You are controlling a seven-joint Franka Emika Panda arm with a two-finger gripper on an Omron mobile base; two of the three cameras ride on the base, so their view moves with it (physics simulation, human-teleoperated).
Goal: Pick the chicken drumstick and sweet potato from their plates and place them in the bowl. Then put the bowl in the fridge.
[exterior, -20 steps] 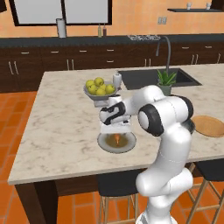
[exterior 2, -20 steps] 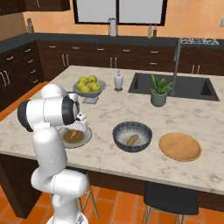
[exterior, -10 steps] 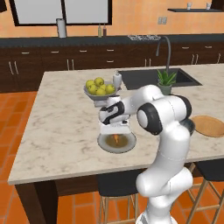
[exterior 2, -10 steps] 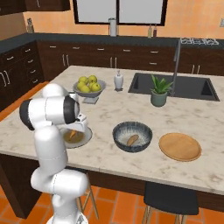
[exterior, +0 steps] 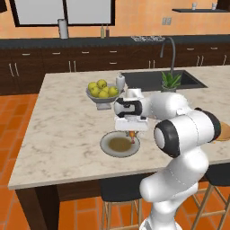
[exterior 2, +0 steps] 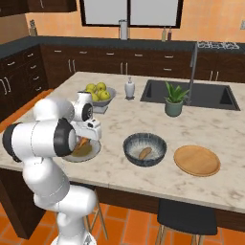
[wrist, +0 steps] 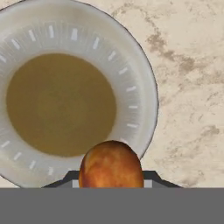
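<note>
My gripper (exterior: 131,133) hangs just above the right rim of the grey plate (exterior: 110,146) with the brownish centre, shut on the orange-brown chicken drumstick. In the hand view the chicken drumstick (wrist: 111,165) sits between the fingertips over the plate's rim (wrist: 141,87). From the right base view the chicken drumstick (exterior 2: 83,142) shows beneath the hand, over the grey plate (exterior 2: 91,153). The dark grey-blue bowl (exterior 2: 145,149) stands to its right with the tan sweet potato (exterior 2: 144,153) inside. Further right lies the bare wooden plate (exterior 2: 196,160). The fridge is out of view.
A grey pedestal bowl of yellow fruit (exterior: 102,92) stands behind the grey plate, with a small white bottle (exterior 2: 129,88) beside it. A potted plant (exterior 2: 174,100) sits by the sink (exterior 2: 191,93). Stools stand under the island's front edge.
The gripper has risen a little off the grey plate and shifted toward its right rim, carrying the chicken drumstick with it. The base has not moved.
</note>
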